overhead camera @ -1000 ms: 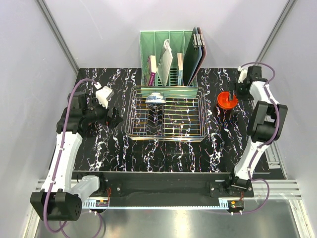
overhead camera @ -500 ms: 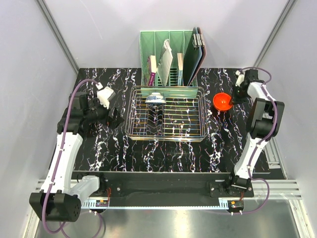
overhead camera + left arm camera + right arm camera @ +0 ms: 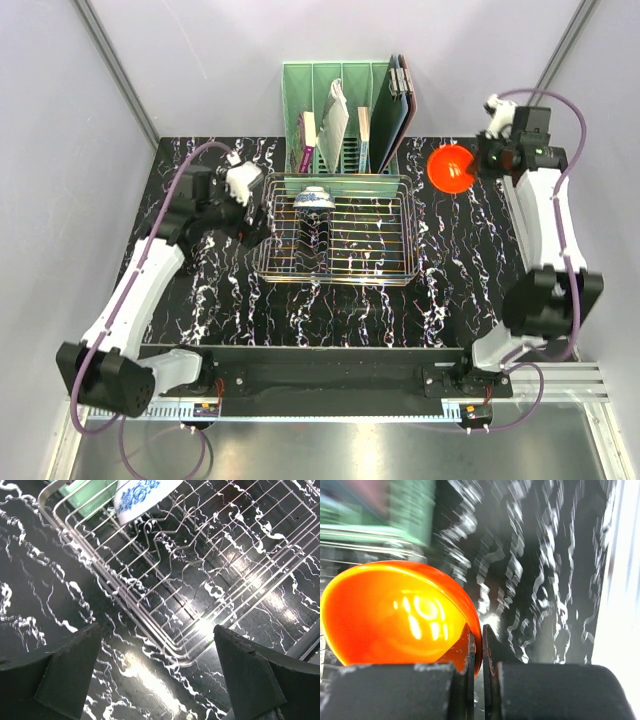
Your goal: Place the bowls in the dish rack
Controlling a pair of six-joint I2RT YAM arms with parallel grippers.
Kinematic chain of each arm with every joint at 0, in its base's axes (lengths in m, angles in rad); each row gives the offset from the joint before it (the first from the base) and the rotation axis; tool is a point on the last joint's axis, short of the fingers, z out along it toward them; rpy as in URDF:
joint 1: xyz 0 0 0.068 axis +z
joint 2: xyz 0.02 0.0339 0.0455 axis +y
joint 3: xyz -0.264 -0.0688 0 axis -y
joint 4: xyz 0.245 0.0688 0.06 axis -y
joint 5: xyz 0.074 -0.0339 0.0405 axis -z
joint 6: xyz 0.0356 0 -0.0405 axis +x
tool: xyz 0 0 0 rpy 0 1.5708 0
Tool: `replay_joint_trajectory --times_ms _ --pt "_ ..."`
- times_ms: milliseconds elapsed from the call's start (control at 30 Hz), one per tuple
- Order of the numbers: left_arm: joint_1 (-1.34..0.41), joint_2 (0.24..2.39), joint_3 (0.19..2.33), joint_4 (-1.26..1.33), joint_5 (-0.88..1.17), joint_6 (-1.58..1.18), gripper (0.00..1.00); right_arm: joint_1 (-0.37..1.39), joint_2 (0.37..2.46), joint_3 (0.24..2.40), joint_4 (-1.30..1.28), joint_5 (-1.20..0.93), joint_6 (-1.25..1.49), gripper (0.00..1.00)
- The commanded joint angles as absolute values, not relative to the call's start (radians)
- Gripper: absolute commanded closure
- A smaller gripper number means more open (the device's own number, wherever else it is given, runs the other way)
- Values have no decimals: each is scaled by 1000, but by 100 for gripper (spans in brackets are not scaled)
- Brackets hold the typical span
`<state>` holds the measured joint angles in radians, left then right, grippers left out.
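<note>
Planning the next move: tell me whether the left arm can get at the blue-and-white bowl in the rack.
Probably yes. The left gripper hangs open by the left edge of the rack, and the bowl stands in its left part; only the wire rim lies between them.

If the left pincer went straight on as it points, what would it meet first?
Likely the chrome wire dish rack: its rim lies ahead, between the open fingers of the left pincer, though depth is unclear.

Pale grey walls [image 3: 200, 60] enclose a black, white-veined marble table [image 3: 300, 320] under bright glare.
</note>
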<state>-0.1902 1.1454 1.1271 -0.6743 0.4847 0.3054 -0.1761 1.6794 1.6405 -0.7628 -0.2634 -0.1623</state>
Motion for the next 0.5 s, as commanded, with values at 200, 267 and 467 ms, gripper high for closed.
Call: replay_joint_trajectory --times_ms 200,267,467 --pt "-322 1322 1446 -632 396 218 1 234 1546 1781 -861 -129 -178 100" --pt "-337 1353 1506 -634 425 198 1 297 1571 1792 -865 -95 -178 100" --pt "-379 1431 1600 -624 474 143 1 437 1646 1792 -867 -3 -218 100"
